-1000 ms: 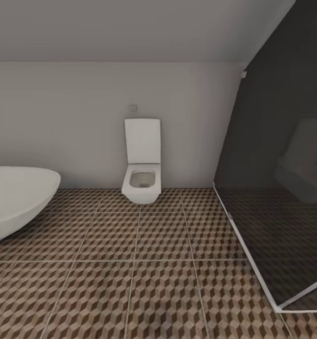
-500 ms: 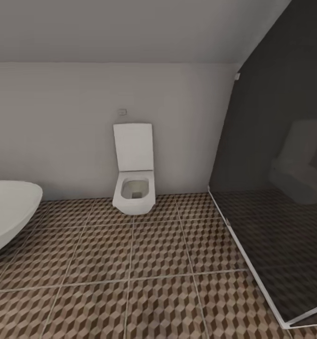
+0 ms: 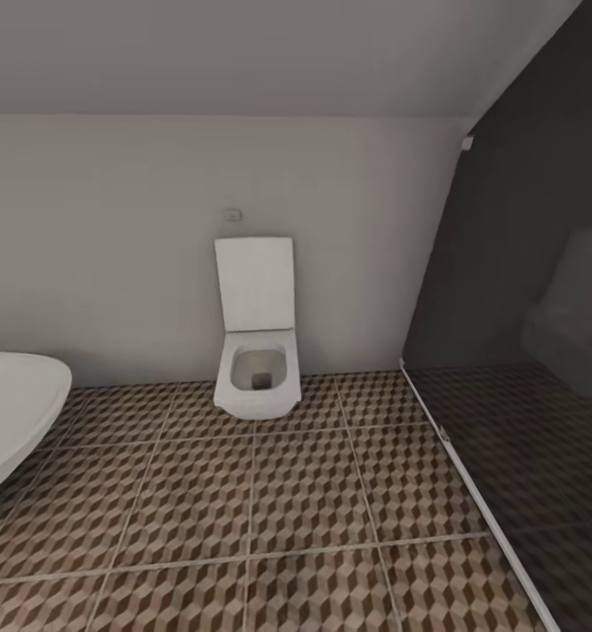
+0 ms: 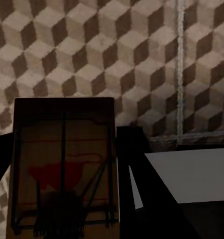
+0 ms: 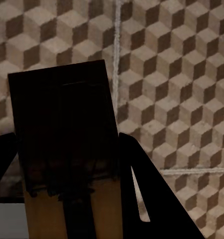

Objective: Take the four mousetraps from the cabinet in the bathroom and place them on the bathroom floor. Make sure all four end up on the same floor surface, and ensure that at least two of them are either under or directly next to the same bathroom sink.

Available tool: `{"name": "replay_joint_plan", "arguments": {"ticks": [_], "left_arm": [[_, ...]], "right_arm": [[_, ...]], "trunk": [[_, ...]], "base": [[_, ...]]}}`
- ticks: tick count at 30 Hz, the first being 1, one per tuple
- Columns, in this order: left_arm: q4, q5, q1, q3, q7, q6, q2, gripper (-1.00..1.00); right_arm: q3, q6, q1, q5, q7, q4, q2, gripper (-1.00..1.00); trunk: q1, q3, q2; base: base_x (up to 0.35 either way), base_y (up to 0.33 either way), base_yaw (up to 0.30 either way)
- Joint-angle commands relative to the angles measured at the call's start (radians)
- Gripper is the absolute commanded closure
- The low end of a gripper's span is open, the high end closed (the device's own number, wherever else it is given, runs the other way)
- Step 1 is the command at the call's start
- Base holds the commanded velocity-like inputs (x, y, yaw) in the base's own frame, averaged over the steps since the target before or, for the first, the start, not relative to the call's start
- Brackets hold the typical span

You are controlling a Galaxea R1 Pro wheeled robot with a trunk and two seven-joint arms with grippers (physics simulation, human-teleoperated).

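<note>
I see the bathroom floor (image 3: 296,500) in my head camera, made of big square tiles with a brown, beige and white cube pattern and pale lines between them. A plain grey wall (image 3: 111,246) stands at the back. On the right there is a dark glass shower wall (image 3: 524,307) with a white rail along its bottom edge. The round white end of the bathtub (image 3: 10,412) pokes in at the left. A square white toilet (image 3: 256,351) hangs on the back wall with its lid up, and a small button plate (image 3: 233,214) sits on the wall just above it. In the left wrist camera, my left claw (image 4: 67,199) is closed on a mousetrap (image 4: 64,169), a flat wooden piece with a red mark and thin wire bars, held between the dark fingers (image 4: 137,174) above the tiles. In the right wrist camera, my right claw (image 5: 67,194) is closed on another mousetrap (image 5: 64,129), which looks very dark, also held over the tiled floor.
</note>
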Motion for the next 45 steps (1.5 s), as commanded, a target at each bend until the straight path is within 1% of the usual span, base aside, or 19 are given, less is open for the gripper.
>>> {"name": "replay_joint_plan", "arguments": {"ticks": [1, 32, 36, 40, 42, 43, 44, 45], "left_arm": [[-0.005, 0.005, -0.002, -0.008, 0.005, -0.008, 0.0, 1.0], [-0.008, 0.003, -0.002, -0.008, 0.005, -0.008, 0.0, 1.0], [-0.013, 0.005, -0.002, -0.008, 0.005, -0.008, -0.003, 1.0], [-0.001, 0.007, -0.002, -0.006, 0.006, -0.008, -0.002, 1.0], [0.035, 0.008, -0.002, 0.003, 0.006, -0.007, -0.003, 1.0], [0.084, 0.01, -0.002, 0.026, 0.006, -0.001, -0.005, 1.0], [0.137, 0.014, -0.002, 0.067, 0.006, 0.005, -0.016, 1.0], [0.174, 0.015, -0.002, 0.099, 0.006, 0.013, -0.03, 1.0]], "right_arm": [[0.006, -0.003, -0.001, -0.002, -0.005, 0.001, 0.0, 1.0], [0.006, -0.006, -0.002, -0.005, -0.006, -0.004, 0.001, 1.0], [0.005, -0.008, -0.001, -0.006, -0.009, -0.009, 0.001, 1.0], [0.0, -0.006, -0.001, -0.012, -0.022, -0.01, 0.0, 1.0], [-0.004, 0.002, -0.009, -0.015, -0.039, -0.013, -0.005, 1.0], [-0.005, 0.018, -0.023, -0.017, -0.073, -0.019, -0.005, 1.0], [-0.005, 0.065, -0.058, -0.017, -0.134, -0.024, -0.004, 1.0], [-0.005, 0.119, -0.09, -0.016, -0.182, -0.027, -0.004, 1.0]], "trunk": [[0.0, -0.001, 0.0], [0.0, -0.001, 0.0], [0.0, -0.001, 0.0], [0.0, -0.001, 0.0], [0.0, -0.001, 0.0], [0.0, -0.001, 0.0], [0.0, -0.001, 0.0], [0.0, -0.001, 0.0]], "base": [[0.293, 0.148, 0.0], [0.291, 0.146, 0.0], [0.013, 0.003, 0.0], [0.001, 0.0, 0.0], [0.0, 0.0, 0.0], [0.0, 0.0, 0.0], [0.0, 0.0, 0.0], [0.0, 0.0, 0.0]]}}
